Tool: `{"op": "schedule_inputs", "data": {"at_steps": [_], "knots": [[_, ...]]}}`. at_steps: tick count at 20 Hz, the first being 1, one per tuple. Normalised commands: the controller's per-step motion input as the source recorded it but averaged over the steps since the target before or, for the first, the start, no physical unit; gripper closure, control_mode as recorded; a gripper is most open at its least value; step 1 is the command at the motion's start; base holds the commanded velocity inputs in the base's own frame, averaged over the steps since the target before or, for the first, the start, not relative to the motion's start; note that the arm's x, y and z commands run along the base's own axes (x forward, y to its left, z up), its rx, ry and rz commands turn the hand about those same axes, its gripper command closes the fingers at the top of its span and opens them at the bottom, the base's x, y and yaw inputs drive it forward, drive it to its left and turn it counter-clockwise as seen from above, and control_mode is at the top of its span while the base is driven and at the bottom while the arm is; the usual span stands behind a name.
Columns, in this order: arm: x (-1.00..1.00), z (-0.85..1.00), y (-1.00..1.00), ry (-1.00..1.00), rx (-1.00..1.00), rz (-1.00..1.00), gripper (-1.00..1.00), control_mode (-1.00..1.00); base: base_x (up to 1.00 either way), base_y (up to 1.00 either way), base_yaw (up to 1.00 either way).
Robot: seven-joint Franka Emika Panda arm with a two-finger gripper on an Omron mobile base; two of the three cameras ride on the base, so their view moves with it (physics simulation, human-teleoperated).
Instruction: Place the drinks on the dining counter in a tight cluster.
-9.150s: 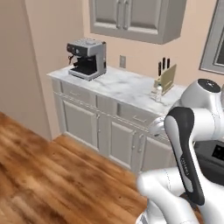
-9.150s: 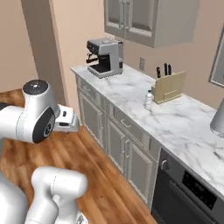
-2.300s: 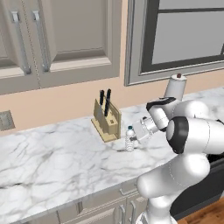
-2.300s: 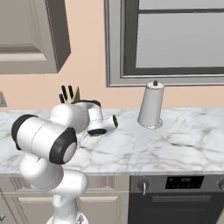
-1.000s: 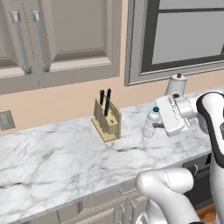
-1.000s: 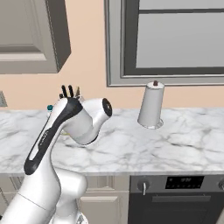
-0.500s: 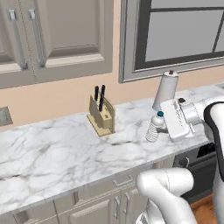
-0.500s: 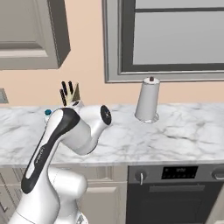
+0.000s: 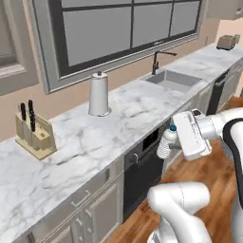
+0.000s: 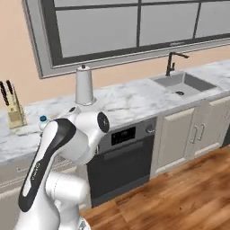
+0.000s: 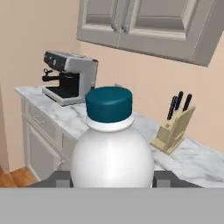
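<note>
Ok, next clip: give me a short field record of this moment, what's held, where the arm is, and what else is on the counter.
held item: water bottle, white body, teal cap
gripper: gripper shut on the water bottle, carried off the counter edge above the wood floor
counter: marble counter under the window
on counter: knife block, paper towel roll, sink
below counter: oven
task state: bottle not yet set down

No readable text anywhere, honestly. The bottle (image 11: 112,148) looks blank, and the oven (image 10: 122,135) panel is just blur.
</note>
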Motion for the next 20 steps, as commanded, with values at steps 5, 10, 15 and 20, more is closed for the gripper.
{"op": "schedule_inputs", "data": {"at_steps": [5,10,15,20], "knots": [[0.00,0.00,0.00,0.00,0.00,0.00,1.00,1.00,0.00,0.00,-1.00],[0.00,0.00,0.00,0.00,0.00,0.00,1.00,1.00,0.00,0.01,-1.00],[0.00,0.00,0.00,0.00,0.00,0.00,1.00,1.00,0.07,0.07,-1.00],[0.00,0.00,0.00,0.00,0.00,0.00,1.00,1.00,0.22,0.19,-0.94]]}}
